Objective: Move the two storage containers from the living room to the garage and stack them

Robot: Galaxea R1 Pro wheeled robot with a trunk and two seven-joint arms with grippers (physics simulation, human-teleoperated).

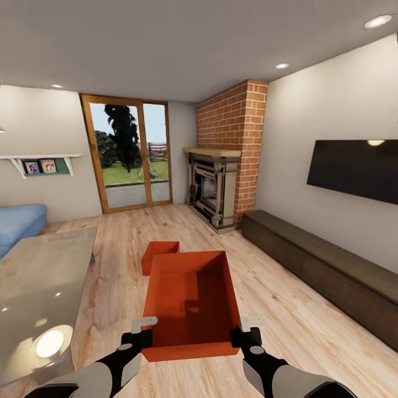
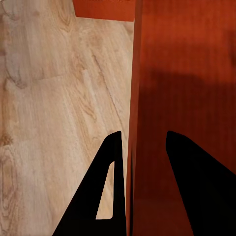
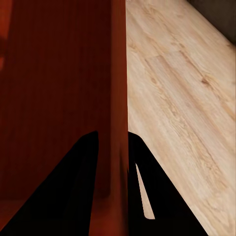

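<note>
Second bin (image 1: 159,255) behind, table (image 1: 38,287) left (glassy)

Open plank floor (image 1: 287,309) right and ahead.
Glass table (image 1: 38,282) crowds left; second container (image 1: 157,255) just ahead; low cabinet (image 1: 331,271) lines right wall.

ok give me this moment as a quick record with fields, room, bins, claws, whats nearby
room: living room with wood plank floor, brick fireplace, wall TV, glass doors
near bin: open-topped, orange-red, held between both arms
far bin: on the floor just behind the near one
left claw: one finger on each side of the near bin's left wall, at its front corner
right claw: closed on the near bin's right wall
nearby: glass table, blue sofa, low cabinet
</note>
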